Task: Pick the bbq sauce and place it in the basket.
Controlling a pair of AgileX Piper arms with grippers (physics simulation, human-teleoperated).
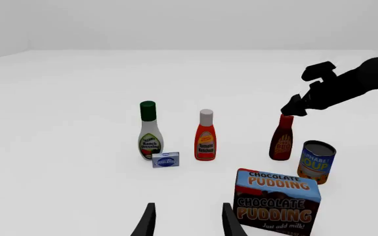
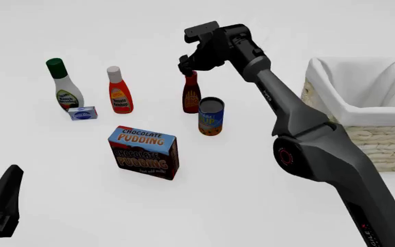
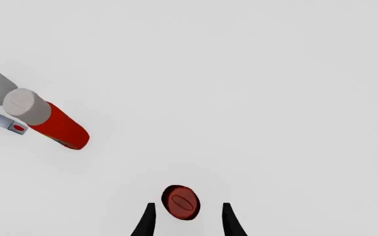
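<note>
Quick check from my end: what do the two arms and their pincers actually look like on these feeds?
Both arms are matte black. The right arm has smooth rounded links, a round joint housing with a small red ring mark, and tiny red lettering near its base. Its right pincer ends in two slim, tapered black fingers. The left pincer has matching fingers; the front view shows only its angular dark tip. No cables show.

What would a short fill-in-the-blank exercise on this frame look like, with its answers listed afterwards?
1. The right pincer hangs open directly above the ___ of the bbq sauce.
2. The basket has a ___ cloth lining.
3. The can stands to the right of the bbq sauce and the chocolate ___ box.
4. The ketchup bottle has a ___ cap.

Answers: cap; white; pudding; white
</note>
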